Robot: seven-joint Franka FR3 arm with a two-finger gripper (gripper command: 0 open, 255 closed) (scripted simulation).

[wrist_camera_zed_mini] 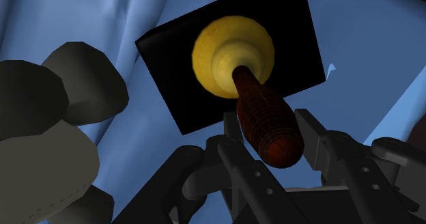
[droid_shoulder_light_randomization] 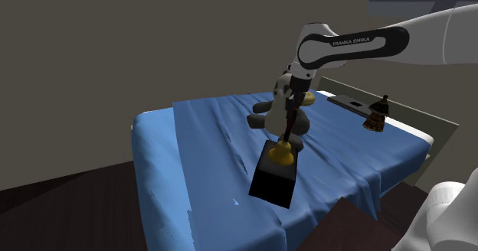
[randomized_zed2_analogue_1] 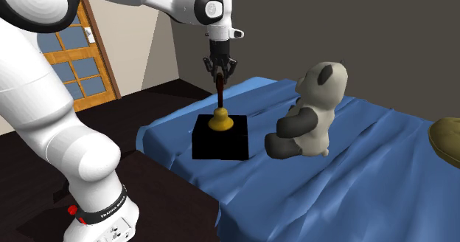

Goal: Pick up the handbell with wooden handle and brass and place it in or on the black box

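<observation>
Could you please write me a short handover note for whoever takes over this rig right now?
Claw: over the black box, straddling the top of the handbell handle. These views do not settle whether it grips.
Things: the handbell stands upright, brass mouth down, and appears to rest on top of the black box. The box lies on the blue bed, apart from the panda toy.
Done: the handbell is on the box.
Left: make sure the claw is open, then lift it straight up off the handle, taking care not to tip the handbell.
</observation>
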